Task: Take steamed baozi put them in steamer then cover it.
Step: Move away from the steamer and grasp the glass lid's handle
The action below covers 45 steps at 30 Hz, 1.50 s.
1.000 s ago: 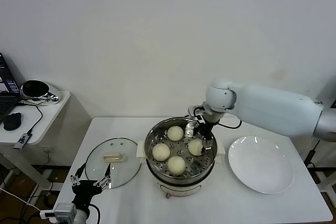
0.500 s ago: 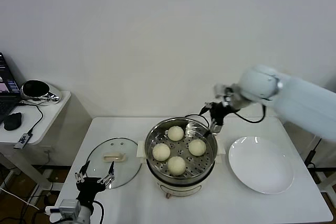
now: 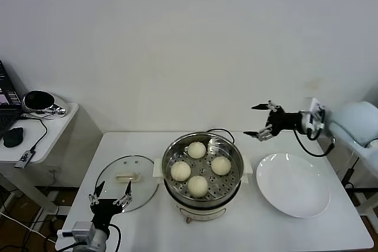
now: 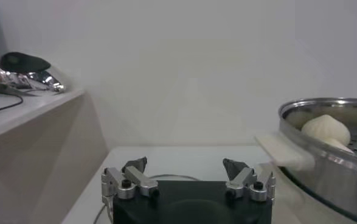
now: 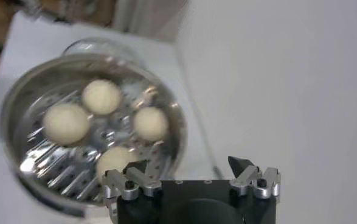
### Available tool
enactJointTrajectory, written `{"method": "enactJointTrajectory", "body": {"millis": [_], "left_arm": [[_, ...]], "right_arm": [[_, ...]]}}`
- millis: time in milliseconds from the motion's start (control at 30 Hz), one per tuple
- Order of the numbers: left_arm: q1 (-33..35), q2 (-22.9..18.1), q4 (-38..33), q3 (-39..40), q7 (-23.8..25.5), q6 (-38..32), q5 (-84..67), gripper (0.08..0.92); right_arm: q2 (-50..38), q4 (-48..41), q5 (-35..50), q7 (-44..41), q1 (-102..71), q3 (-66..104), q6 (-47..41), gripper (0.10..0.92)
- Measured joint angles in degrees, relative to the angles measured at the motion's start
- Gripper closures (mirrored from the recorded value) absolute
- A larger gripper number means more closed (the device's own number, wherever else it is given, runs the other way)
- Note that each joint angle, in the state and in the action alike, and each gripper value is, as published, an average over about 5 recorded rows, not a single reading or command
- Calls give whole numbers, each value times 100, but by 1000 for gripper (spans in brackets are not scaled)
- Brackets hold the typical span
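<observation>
Steamed baozi [image 3: 199,168], four smooth round buns, fill the perforated steel steamer [image 3: 202,199]; both pincers released.

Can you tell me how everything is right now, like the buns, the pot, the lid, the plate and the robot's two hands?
steamed baozi: all four in the steamer
steamer: uncovered
cover: flat on the table, left of the steamer
plate: empty
left gripper: open, empty, low near the cover
right gripper: open, empty, raised right of the steamer
</observation>
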Motion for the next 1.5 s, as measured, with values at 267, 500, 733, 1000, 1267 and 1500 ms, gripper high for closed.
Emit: {"method": "enactJointTrajectory", "body": {"millis": [267,500,733,1000,1267,1500], "left_arm": [[-60,211,173,-19,-89,-214,134,177],[-215,339,411,66,-187,-461,576,177],[-470,502,743,140,-221,-663,1602,177],[-625,942,1097,474,-319,-735,3517,177],[-841,1304,1491,1005,-773,-519,5629,177],[-1058,1519,1909,1264,-821,-465,6559,177]], "right_arm": [[864,331,165,1139,-2891,2654,746,203],[1873,461,441,1955,-4907,4075,1431,203],[2802,466,581,2494,-5947,4682,1830,203],[3359,523,560,2791,-6560,4965,2085,203],[3668,524,492,2941,-6768,5024,2167,203],[3805,465,445,3011,-6790,5033,2190,203]]}}
